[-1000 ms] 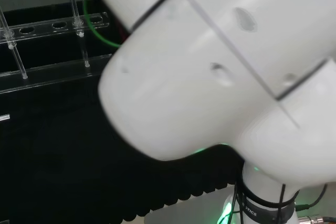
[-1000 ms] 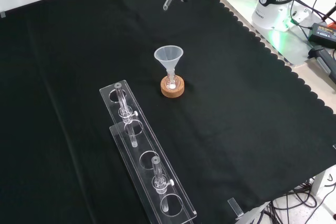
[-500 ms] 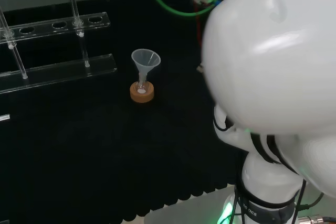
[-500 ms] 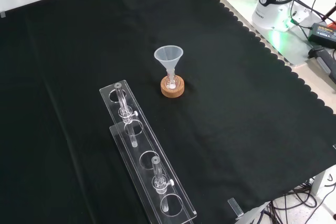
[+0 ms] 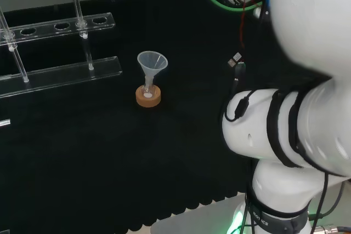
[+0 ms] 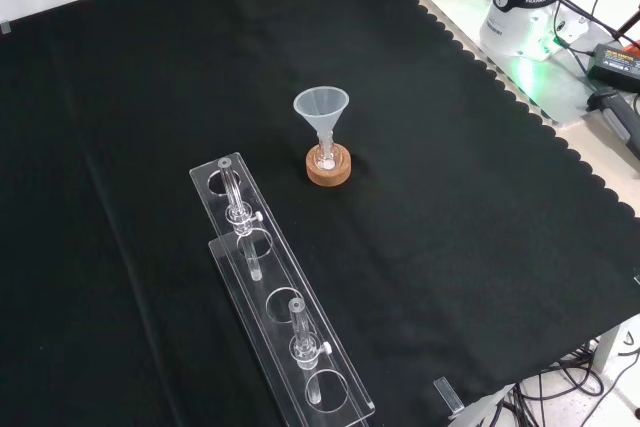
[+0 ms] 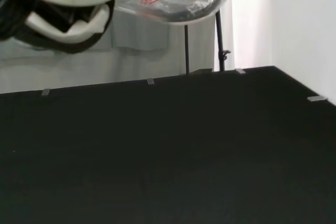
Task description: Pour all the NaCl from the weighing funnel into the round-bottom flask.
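Head view behind arm; front view opposite; both share funnel [image 5: 152, 62].

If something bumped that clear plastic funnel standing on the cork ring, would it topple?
Probably easily. The clear plastic funnel is wide on top and rests by a thin stem, so it looks top-heavy. It seems light. The cork ring sits flat and would likely slide rather than roll.

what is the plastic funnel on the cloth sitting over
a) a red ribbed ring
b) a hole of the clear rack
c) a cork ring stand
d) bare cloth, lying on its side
c: in the front view the funnel stands upright with its stem going down into the middle of the round cork ring, apart from the clear rack; the head view shows the same.
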Available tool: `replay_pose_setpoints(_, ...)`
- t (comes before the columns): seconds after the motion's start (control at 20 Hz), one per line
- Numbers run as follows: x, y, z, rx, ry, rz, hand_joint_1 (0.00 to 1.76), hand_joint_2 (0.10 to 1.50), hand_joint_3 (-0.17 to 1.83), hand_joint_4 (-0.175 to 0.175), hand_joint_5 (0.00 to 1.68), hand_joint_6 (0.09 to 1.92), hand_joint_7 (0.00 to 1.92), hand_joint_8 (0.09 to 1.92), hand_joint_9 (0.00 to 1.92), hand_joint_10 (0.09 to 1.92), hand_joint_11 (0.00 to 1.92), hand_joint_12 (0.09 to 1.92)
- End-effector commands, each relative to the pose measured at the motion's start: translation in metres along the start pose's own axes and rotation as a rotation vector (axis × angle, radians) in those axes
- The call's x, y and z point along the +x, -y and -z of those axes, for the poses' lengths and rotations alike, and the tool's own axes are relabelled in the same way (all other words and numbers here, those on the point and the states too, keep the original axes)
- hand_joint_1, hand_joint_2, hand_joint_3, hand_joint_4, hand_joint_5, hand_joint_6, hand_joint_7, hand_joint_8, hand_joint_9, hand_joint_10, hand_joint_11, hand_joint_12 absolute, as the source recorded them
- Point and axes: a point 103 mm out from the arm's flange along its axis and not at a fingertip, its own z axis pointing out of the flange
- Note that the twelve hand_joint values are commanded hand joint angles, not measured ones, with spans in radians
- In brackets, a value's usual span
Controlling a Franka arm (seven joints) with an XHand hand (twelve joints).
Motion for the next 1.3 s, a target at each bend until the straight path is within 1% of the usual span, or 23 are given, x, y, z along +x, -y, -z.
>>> replay_pose_setpoints(0.05,-0.016,-0.020,-0.033,-0.004,-0.077,0.010,1.24,0.42,0.92,-0.175,1.63,0.12,1.76,0.50,1.84,0.09,1.76,0.47)
replay_pose_setpoints(0.4,-0.018,-0.033,-0.068,0.035,-0.126,0.012,1.24,0.42,0.92,-0.175,1.63,0.12,1.76,0.50,1.84,0.09,1.76,0.47)
replay_pose_setpoints(0.6,-0.021,-0.037,-0.087,0.053,-0.150,0.002,1.24,0.42,0.92,-0.175,1.63,0.12,1.76,0.50,1.84,0.09,1.76,0.47)
replay_pose_setpoints(0.95,-0.024,-0.036,-0.110,0.078,-0.183,-0.013,1.24,0.41,0.92,-0.175,1.63,0.12,1.76,0.50,1.84,0.09,1.76,0.47)
replay_pose_setpoints(1.05,-0.023,-0.039,-0.119,0.081,-0.195,-0.019,1.24,0.41,0.92,-0.175,1.63,0.12,1.76,0.50,1.84,0.09,1.76,0.47)
replay_pose_setpoints(1.3,-0.010,-0.046,-0.140,0.112,-0.198,-0.028,1.24,0.41,0.92,-0.175,1.63,0.11,1.76,0.50,1.84,0.09,1.76,0.47)
